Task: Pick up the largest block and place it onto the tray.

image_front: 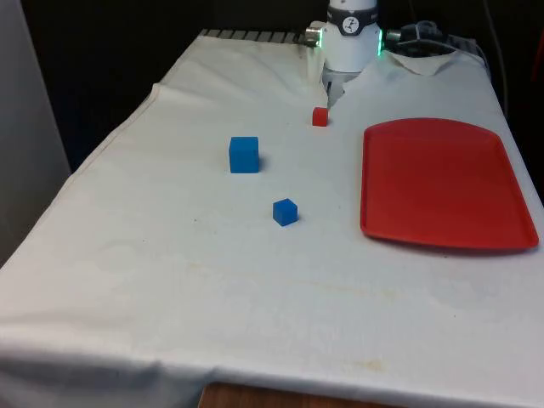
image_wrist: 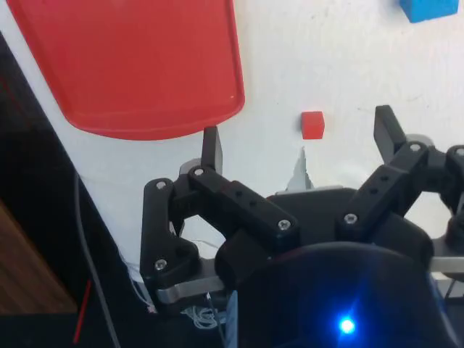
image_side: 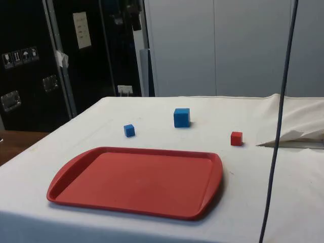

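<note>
The claw (image_wrist: 300, 141) is open: in the wrist view its two black fingers (image_wrist: 210, 148) stand wide apart and nothing is between them. It hangs high above the table, and under it the wrist view shows the white cloth (image_wrist: 348, 65), the small red block (image_wrist: 312, 125), a corner of the red tray (image_wrist: 138, 58) and an edge of the big blue block (image_wrist: 428, 9). The big blue block (image_front: 244, 155) is the largest of the three blocks; it sits on the white cloth (image_front: 170, 255) in the middle part of the table, toward the front view's left, and nothing touches it. The small blue block (image_front: 286, 212) lies nearer to the front camera, apart from the big one and a little toward the front view's right. The small red block (image_front: 320, 116) lies farther back, close to the base of the robot. The red tray (image_front: 442, 183) is on the front view's right side of the table, well apart from all the blocks, and it carries nothing. In the side view, the red tray (image_side: 136, 179) is in front, and behind it, in a loose row, are the small blue block (image_side: 129, 130), the big blue block (image_side: 181, 117) and the small red block (image_side: 236, 138), each one standing separately on the cloth.
</note>
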Available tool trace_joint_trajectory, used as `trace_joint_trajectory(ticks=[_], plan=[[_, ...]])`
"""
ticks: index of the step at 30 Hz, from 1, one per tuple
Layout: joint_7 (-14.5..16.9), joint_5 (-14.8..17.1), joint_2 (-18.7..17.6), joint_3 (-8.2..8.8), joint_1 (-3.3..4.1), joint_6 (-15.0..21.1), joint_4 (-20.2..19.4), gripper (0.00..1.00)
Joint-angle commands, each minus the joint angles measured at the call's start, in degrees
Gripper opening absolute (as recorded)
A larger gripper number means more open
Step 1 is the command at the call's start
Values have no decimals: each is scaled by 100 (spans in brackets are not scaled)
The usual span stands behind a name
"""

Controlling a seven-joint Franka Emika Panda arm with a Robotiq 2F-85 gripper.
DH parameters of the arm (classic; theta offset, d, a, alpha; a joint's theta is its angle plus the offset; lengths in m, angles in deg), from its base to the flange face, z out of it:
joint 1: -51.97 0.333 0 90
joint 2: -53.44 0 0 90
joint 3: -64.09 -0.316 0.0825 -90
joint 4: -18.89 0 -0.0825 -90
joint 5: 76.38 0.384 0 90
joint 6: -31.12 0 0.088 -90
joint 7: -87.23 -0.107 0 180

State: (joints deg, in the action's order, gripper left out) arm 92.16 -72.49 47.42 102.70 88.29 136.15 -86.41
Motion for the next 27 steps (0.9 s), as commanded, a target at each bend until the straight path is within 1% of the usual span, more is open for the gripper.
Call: trace_joint_trajectory(ticks=[1, 2, 6, 7, 8, 9, 10, 12, 17, 18, 19, 20, 26, 27], plan=[[23, -11, 11, 6, -6, 0, -23, 100], [40, -97, 92, 17, 0, 120, -126, 100], [149, -178, 183, 40, -34, 223, -304, 100], [183, -189, 201, 46, -46, 252, -350, 100], [235, -212, 241, 52, -74, 315, -435, 100], [195, -126, 149, 40, -57, 160, -298, 100], [235, -212, 241, 52, -74, 315, -435, 100], [327, -246, 292, 74, -109, 407, -556, 100], [498, -269, 338, 126, -155, 533, -722, 100], [573, -269, 350, 155, -178, 596, -802, 100], [567, -195, 281, 143, -172, 476, -710, 100], [607, -269, 361, 166, -183, 630, -842, 100], [791, -281, 418, 269, -206, 837, -1117, 100], [802, -195, 344, 264, -206, 728, -1031, 100]])
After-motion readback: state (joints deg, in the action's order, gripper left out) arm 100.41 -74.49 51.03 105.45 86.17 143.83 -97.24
